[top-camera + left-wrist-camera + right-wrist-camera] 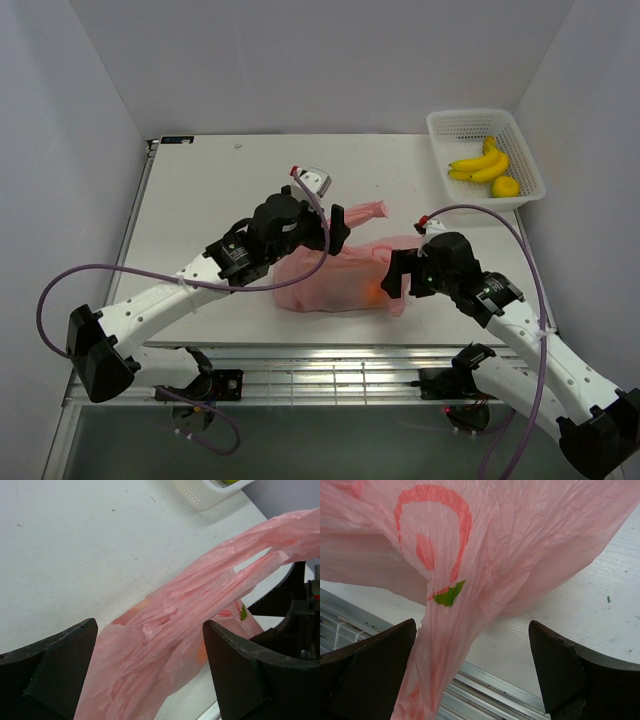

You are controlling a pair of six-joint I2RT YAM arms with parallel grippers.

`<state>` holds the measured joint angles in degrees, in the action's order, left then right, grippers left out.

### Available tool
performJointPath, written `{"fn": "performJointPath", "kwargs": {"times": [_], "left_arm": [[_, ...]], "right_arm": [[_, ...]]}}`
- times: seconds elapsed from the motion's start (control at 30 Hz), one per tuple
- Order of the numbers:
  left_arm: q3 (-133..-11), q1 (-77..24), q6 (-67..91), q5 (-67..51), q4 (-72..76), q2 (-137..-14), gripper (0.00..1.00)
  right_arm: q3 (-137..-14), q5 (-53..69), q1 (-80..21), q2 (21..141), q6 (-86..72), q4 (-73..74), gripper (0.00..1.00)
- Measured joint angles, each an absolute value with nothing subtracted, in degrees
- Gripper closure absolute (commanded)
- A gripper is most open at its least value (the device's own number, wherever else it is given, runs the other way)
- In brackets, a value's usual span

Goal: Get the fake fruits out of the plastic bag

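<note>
The pink plastic bag (335, 280) lies crumpled on the white table between my two grippers. An orange fake fruit (373, 292) glows through its film near the right end; other fruits inside are hidden. My left gripper (335, 232) hovers at the bag's far side, open, and a twisted bag handle (210, 585) runs loose between its fingers (65, 650). My right gripper (396, 273) sits at the bag's right end, also open. There the printed bag film (445, 630) hangs beside its left finger without being pinched. The left gripper (150, 625) and right gripper (472, 625) both stand wide.
A white lattice basket (470, 117) stands at the table's back right corner, holding a banana bunch (480, 163) and a yellow fruit (505, 186). The basket's corner (200, 492) shows in the left wrist view. A metal rail (485, 690) runs along the table's near edge.
</note>
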<state>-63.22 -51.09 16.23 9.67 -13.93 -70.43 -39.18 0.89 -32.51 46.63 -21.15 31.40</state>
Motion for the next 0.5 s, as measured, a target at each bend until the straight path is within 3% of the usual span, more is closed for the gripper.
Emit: {"fn": "performJointPath", "kwargs": {"times": [0.1, 0.13, 0.17, 0.2, 0.23, 0.27, 0.5], "left_arm": [[-65.8, -51.7, 13.8, 10.2, -14.6, -73.4, 0.02], [-66.2, -52.2, 13.1, 10.2, -14.7, -74.1, 0.05], [-66.3, -52.7, 12.6, 10.1, -14.7, -74.6, 0.17], [-66.3, -53.2, 12.3, 10.2, -15.0, -75.0, 0.58], [-66.3, -53.5, 12.3, 10.3, -15.1, -75.2, 0.78], [-66.3, -53.8, 11.9, 10.9, -15.1, -75.5, 0.98], [-69.3, -54.5, 12.1, 21.4, -12.9, -76.5, 1.00]], "right_arm": [[-38.7, 2.0, -32.6, 45.5, -21.9, 31.4, 0.20], [-38.7, 2.3, -32.6, 45.3, -22.1, 31.4, 0.36], [-38.5, 2.7, -32.6, 45.1, -21.9, 31.2, 0.47], [-38.3, 3.1, -32.6, 44.9, -22.1, 31.1, 0.61], [-38.0, 3.4, -32.6, 44.7, -22.2, 30.9, 0.90], [-37.6, 3.5, -32.6, 44.5, -22.2, 30.6, 0.92], [-40.6, -1.0, -32.6, 44.1, -22.3, 31.9, 0.92]]}}
